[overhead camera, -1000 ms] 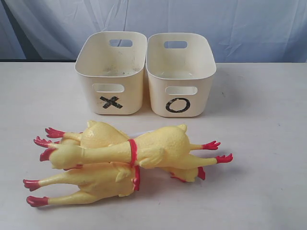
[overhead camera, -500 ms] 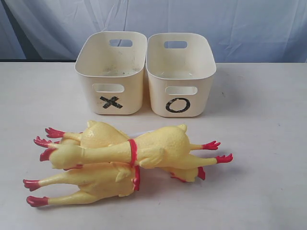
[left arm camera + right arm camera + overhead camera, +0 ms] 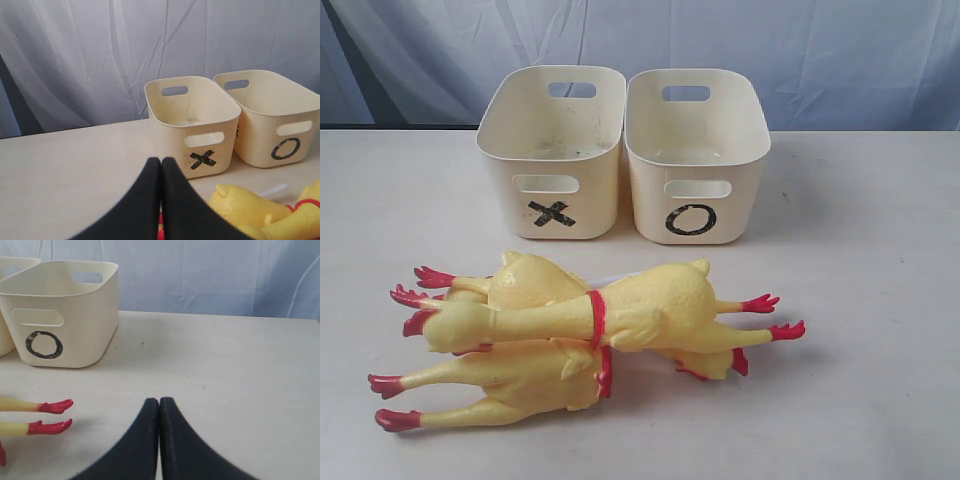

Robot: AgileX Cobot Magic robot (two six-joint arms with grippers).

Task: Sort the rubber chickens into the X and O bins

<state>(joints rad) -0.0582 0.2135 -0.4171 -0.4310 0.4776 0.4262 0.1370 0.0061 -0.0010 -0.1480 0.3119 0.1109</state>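
Several yellow rubber chickens (image 3: 590, 325) with red feet and neck rings lie piled together on the table, in front of two cream tubs. The X bin (image 3: 552, 150) stands left and the O bin (image 3: 697, 153) right, side by side, both with nothing inside. Neither arm shows in the exterior view. My left gripper (image 3: 161, 161) is shut with nothing held, above the table before the X bin (image 3: 192, 122), with a yellow chicken body (image 3: 245, 205) beside it. My right gripper (image 3: 159, 401) is shut and holds nothing; red chicken feet (image 3: 50, 416) and the O bin (image 3: 62, 310) lie off to one side.
A pale blue-grey cloth backdrop (image 3: 820, 50) hangs behind the table's far edge. Bare tabletop (image 3: 880, 300) stretches to the right of the pile and bins. A white tube end (image 3: 274, 190) pokes out between the chickens.
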